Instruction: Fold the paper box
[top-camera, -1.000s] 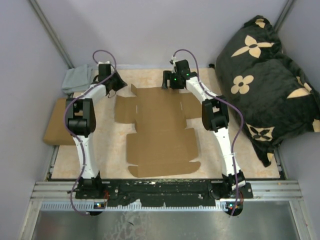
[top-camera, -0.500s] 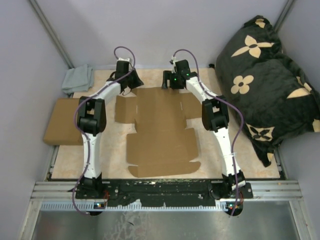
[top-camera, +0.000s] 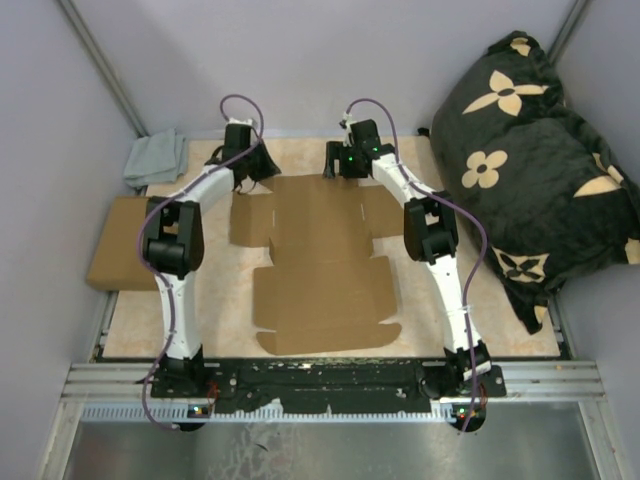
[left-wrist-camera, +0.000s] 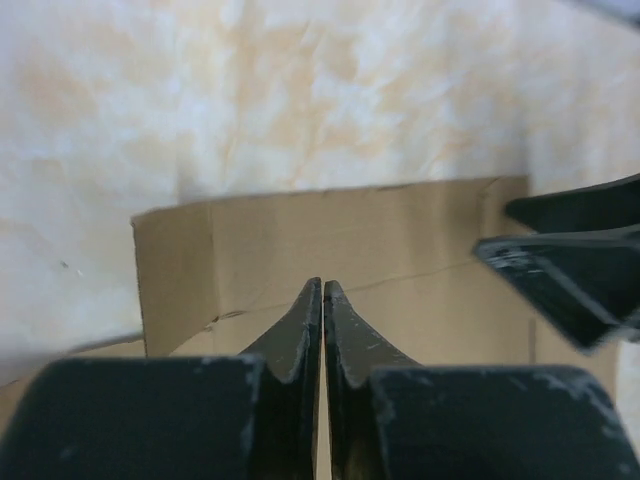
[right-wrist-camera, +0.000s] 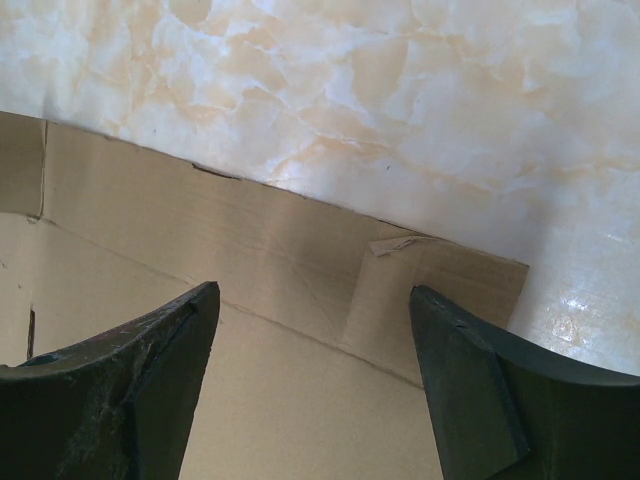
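2 grippers hang over the far edge of the thin brown die-cut cardboard sheet, the paper box. It lies flat and unfolded at the middle of the cream marble-patterned bench, its far flaps near the bench's far edge.

Left gripper: fingers together, nothing seen between them, tips over the sheet's far left part.

Right gripper: fingers apart, straddling the far right part from above, clamped on nothing.

Risks:
(a) The closed left tips, pressing on slick card, may push the whole sheet across the bench rather than raise a flap.
(b) The open right fingers, coming straight down on flat card, would catch no edge, or would dent it away from a crease line.
(c) The 2 grippers stand near each other and could collide if both move inward.
(d) The small lifted paper scrap at the sheet's far edge could snag a finger.

Containers: 0 formed; the sheet holds nothing. Plain closed brown cardboard box, at the left edge of the bench: contents hidden.
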